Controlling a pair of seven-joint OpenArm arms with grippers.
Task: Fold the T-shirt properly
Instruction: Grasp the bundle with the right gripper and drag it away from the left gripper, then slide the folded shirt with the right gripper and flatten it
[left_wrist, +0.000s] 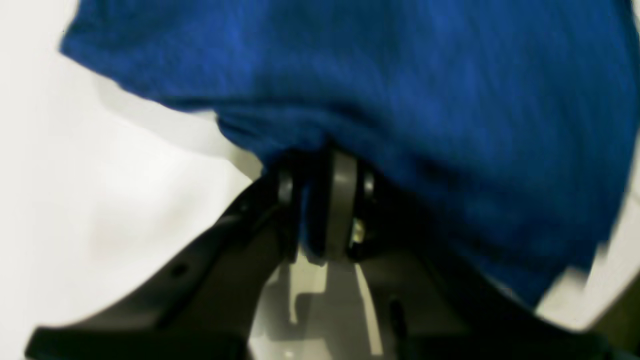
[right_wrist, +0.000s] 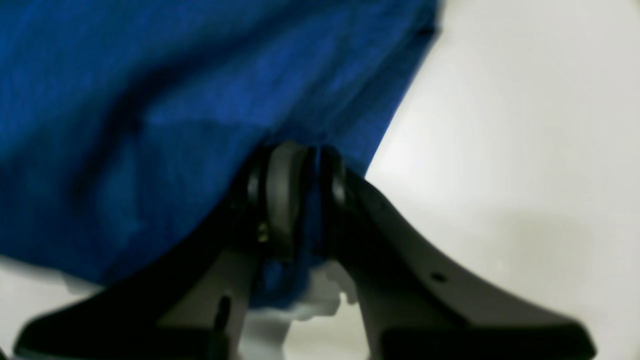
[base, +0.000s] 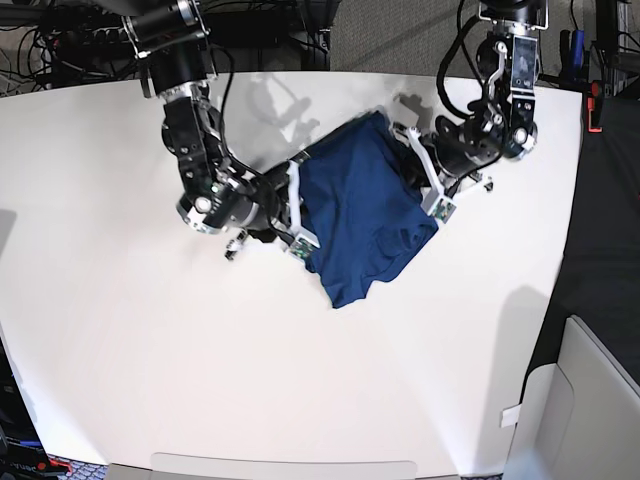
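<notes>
The T-shirt (base: 362, 205), dark blue and plain, lies partly bunched in the middle of the white table (base: 150, 330), held up at two opposite edges. My left gripper (base: 418, 178) grips its right edge in the base view. In the left wrist view the left gripper (left_wrist: 316, 175) is shut on a fold of the T-shirt (left_wrist: 400, 75). My right gripper (base: 298, 208) holds the shirt's left edge. The right wrist view shows the right gripper (right_wrist: 310, 167) pinching the blue T-shirt (right_wrist: 150, 100), with cloth draping over its fingers.
Cables and equipment (base: 60, 40) crowd the table's far edge. A red item (base: 598, 105) sits past the right edge, and a pale box-like object (base: 580, 400) stands beyond the front right corner. White tabletop surrounds the shirt on all sides.
</notes>
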